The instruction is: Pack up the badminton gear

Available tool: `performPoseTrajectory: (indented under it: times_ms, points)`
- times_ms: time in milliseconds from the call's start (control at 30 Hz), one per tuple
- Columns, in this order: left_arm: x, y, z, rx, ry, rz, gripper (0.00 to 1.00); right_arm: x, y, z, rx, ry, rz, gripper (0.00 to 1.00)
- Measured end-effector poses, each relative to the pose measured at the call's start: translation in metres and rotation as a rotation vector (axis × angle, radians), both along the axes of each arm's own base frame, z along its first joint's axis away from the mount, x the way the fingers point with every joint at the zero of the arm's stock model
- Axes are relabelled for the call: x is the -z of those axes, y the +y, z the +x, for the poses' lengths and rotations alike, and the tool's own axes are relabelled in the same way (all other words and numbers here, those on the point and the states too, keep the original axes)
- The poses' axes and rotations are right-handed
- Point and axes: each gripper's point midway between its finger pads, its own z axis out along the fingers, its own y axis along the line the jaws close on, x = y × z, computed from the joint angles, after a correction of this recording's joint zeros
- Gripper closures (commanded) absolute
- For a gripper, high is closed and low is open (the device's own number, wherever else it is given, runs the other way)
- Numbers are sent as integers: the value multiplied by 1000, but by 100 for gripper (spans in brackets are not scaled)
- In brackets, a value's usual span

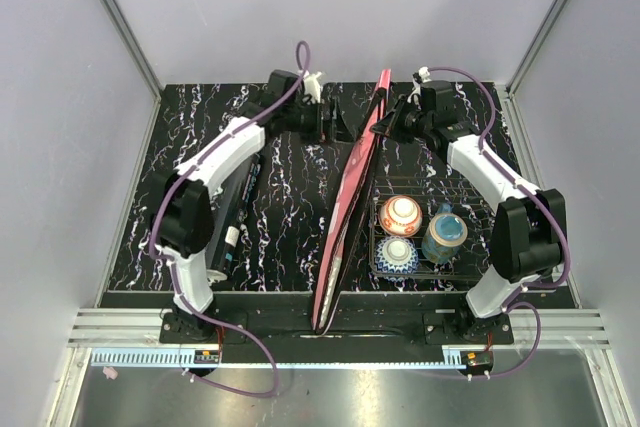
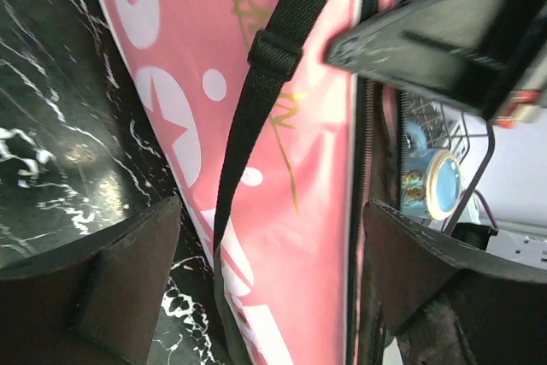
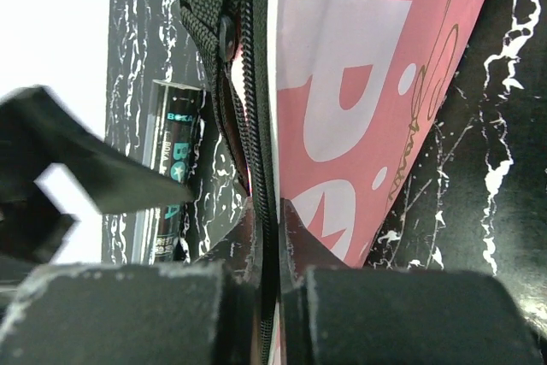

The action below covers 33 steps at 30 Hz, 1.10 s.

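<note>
Pink "SPORT" cover (image 1: 350,197) stands on edge across the black marbled desk (image 1: 290,207), running from 6 o'clock to 12 o'clock, with its near end reaching past the desk's edge. At 12 o'clock the right claw (image 3: 267,237) is pressed together, pinching the cover's zipper seam. The left claw (image 2: 273,262) gapes wide just beside the cover at 11 o'clock; contact is hard to make out. At 9 o'clock a black tube (image 1: 240,202) lies half hidden under the left arm. The cover's contents cannot be seen.

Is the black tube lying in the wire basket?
No, the tube lies on the table at the left, while the basket holds only bowls and a cup.
</note>
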Motion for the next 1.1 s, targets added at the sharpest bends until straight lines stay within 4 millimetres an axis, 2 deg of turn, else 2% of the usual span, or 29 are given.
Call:
performPoseTrajectory:
  times_ms: [100,200,233,267,333,367,467,567,633,700,767,833,867,933,967,1000,1033,1100]
  points:
    - [36,-15,-7,44,73,15,11,-3,3,0,1,3,24,100]
    - [66,-25,-13,74,136,38,28,-7,4,2,8,1,46,100]
    - [71,-26,-14,77,150,42,47,-8,5,2,11,-1,52,100]
    - [76,-26,-14,82,160,45,57,-8,5,3,14,-1,55,100]
    - [81,-25,-14,81,172,52,83,-8,5,3,19,4,62,100]
    - [81,-23,-14,82,175,59,100,-8,5,4,22,7,67,100]
    - [71,-18,-12,81,162,97,100,-8,6,6,36,13,80,100]
    - [40,-18,-5,73,100,98,100,-6,5,9,67,18,75,100]
    - [8,-18,-9,74,51,78,100,-5,5,11,99,24,76,100]
    - [-36,-23,-22,95,-22,33,100,-4,8,15,131,24,98,100]
    - [-78,-34,-47,142,-80,-30,100,-2,11,20,162,24,140,100]
    - [-104,-48,-69,186,-142,-68,97,-1,19,20,160,34,214,100]
    - [-108,-56,-79,207,-155,-74,91,-3,26,19,153,35,251,100]
    - [-100,-67,-91,236,-141,-72,75,-7,39,17,129,23,306,100]
    - [-92,-71,-98,254,-117,-71,72,-7,45,17,121,15,332,100]
    - [-81,-75,-106,273,-84,-66,64,-5,48,19,121,10,352,100]
    - [-70,-78,-116,296,-44,-60,51,0,49,21,125,10,366,100]
    - [-51,-83,-133,335,7,-42,43,13,48,22,138,18,389,100]
